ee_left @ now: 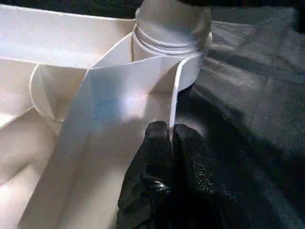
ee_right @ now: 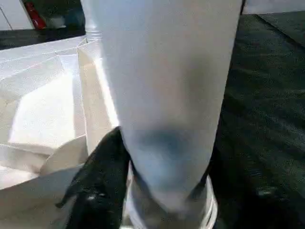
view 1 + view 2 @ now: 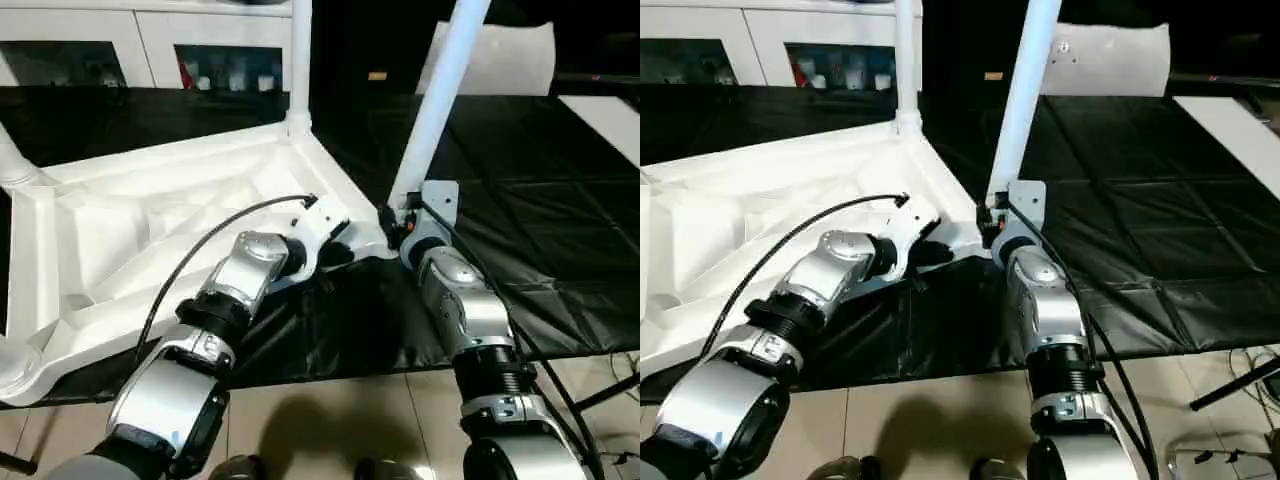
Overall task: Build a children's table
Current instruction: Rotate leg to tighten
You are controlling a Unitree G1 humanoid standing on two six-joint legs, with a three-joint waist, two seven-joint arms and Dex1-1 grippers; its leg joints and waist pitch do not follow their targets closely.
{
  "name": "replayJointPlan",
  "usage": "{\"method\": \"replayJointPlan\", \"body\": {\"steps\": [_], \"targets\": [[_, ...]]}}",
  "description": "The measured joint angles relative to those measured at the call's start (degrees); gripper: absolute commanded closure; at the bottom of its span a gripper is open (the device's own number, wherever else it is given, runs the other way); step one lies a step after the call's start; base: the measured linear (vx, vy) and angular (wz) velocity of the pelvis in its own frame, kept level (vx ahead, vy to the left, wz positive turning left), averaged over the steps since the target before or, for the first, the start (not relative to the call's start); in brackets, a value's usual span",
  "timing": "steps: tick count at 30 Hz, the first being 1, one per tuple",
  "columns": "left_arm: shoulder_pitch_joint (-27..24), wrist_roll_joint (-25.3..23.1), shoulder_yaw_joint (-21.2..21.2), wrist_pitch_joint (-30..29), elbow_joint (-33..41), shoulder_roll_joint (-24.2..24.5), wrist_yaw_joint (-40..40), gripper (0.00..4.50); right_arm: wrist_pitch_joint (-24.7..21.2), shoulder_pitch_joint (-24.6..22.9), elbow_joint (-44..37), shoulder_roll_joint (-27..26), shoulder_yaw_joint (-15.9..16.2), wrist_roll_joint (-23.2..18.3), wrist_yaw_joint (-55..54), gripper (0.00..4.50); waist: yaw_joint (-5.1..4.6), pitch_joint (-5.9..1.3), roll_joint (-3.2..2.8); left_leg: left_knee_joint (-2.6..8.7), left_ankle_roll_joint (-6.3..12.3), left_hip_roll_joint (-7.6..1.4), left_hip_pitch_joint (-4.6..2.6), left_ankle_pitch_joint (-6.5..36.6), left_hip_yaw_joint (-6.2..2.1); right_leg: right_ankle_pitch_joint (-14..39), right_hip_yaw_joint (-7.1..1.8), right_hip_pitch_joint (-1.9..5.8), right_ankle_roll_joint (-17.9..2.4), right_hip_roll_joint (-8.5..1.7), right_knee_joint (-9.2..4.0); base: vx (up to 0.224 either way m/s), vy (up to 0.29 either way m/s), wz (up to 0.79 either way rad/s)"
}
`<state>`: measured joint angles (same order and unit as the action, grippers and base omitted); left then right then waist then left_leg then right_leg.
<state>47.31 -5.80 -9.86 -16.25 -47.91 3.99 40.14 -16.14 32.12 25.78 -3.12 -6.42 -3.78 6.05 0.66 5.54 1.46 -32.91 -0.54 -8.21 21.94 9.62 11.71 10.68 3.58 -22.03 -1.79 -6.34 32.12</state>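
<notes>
tabletop (image 3: 150,215) | left hand (image 1: 170,138) pinches rim | right hand (image 2: 164,157) grips leg (image 3: 437,100)

Black-covered table (image 3: 560,230) bears the upturned white tabletop (image 3: 150,230)

Overhead light, bright on the white tabletop (image 3: 150,220), which is near washed out, ribs faint. Black cloth (image 3: 520,210) shows dull sheen along creases. Soft shadows on floor (image 3: 330,420) under forearms. Leg (image 2: 162,76) in right wrist view blurred, out of focus.
</notes>
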Motion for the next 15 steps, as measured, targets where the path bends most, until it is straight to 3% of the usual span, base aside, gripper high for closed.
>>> {"method": "replayJointPlan", "body": {"steps": [2,4,9,11,15], "targets": [[0.18,-0.57,0.68,0.44,0.09,0.76,-3.49,4.50,0.54,-1.16,-1.22,-1.93,1.36,-0.35,1.74,1.68,-0.68,-0.02,0.05,-0.06,0.17,-0.09,0.05,0.07,0.10,-0.64,0.02,-0.23,0.21,0.00,0.00,0.000,0.000,0.00],[0.32,-0.58,0.64,1.90,0.33,0.99,-3.67,4.50,0.59,-2.80,-1.86,-3.30,5.88,-1.01,5.84,1.44,-0.87,-0.03,0.07,-0.07,0.20,-0.24,0.63,0.06,0.10,-1.30,0.17,-0.89,0.74,-0.01,0.07,0.000,0.000,0.00],[-0.71,-0.50,-0.17,5.13,2.24,4.26,2.37,4.50,1.85,-6.34,-8.47,2.43,6.91,-1.67,11.74,1.03,1.05,-0.04,0.06,0.03,0.57,-0.56,0.81,-0.12,0.14,-1.40,0.29,-1.57,1.44,0.13,1.04,0.047,-0.044,0.01],[-1.10,-0.53,-0.17,6.66,2.35,5.64,3.62,4.50,1.89,-7.95,-10.10,3.90,6.68,-2.11,12.94,0.93,1.32,-0.05,0.05,0.06,0.55,-0.82,0.86,-0.14,0.21,-1.33,0.31,-1.78,1.43,0.33,1.23,0.026,-0.056,-0.03],[-2.06,-1.40,-2.32,14.82,1.26,10.05,7.47,4.50,0.46,-16.20,-20.96,8.45,6.39,-3.66,17.48,0.57,1.71,-0.06,0.03,-0.04,0.38,-1.36,0.82,-0.22,0.21,-1.29,0.24,-1.83,1.41,0.92,1.33,0.000,0.000,0.00]]}}
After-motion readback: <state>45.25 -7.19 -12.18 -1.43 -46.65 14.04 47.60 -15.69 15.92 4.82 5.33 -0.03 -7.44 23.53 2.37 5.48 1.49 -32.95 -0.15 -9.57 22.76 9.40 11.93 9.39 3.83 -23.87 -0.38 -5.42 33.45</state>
